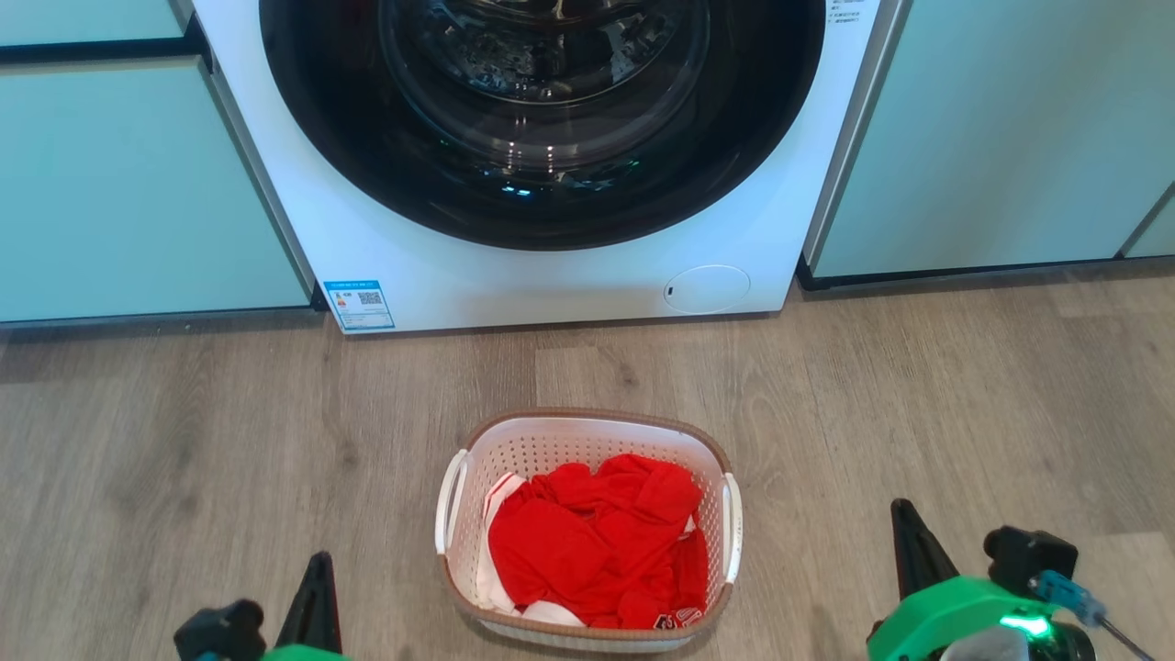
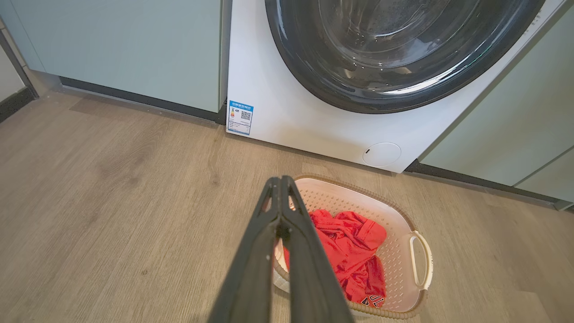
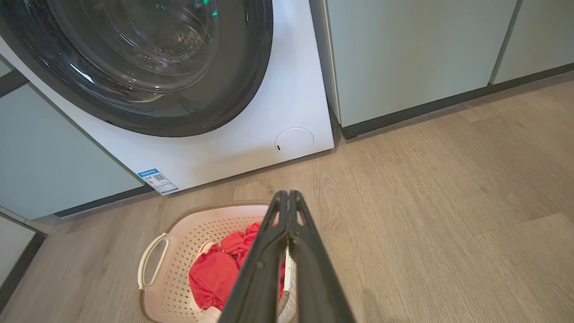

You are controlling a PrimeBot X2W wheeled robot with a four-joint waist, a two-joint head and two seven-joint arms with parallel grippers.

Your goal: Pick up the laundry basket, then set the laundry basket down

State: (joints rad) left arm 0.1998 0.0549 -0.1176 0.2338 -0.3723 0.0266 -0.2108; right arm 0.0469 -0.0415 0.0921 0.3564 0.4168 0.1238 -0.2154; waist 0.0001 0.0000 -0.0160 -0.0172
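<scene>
The laundry basket [image 1: 551, 439] is small, white and perforated, with a brown woven-look rim and white side handles. It stands on the wood floor in front of the washing machine, holding red and white clothes [image 1: 597, 542]. My left gripper [image 1: 318, 562] is low at its left, apart from it, fingers pressed together with nothing held. My right gripper [image 1: 901, 508] sits at the basket's right, also apart, shut and empty. In the left wrist view the shut left gripper [image 2: 281, 179] overlaps the laundry basket [image 2: 399, 251]. The right wrist view has the right gripper [image 3: 287, 194] over the laundry basket [image 3: 179, 242].
A white front-loading washing machine [image 1: 551, 266] with a dark round door stands just behind the basket. Pale green cabinet fronts [image 1: 1001, 128] flank it on both sides. Bare wood floor [image 1: 964, 395] spreads left and right of the basket.
</scene>
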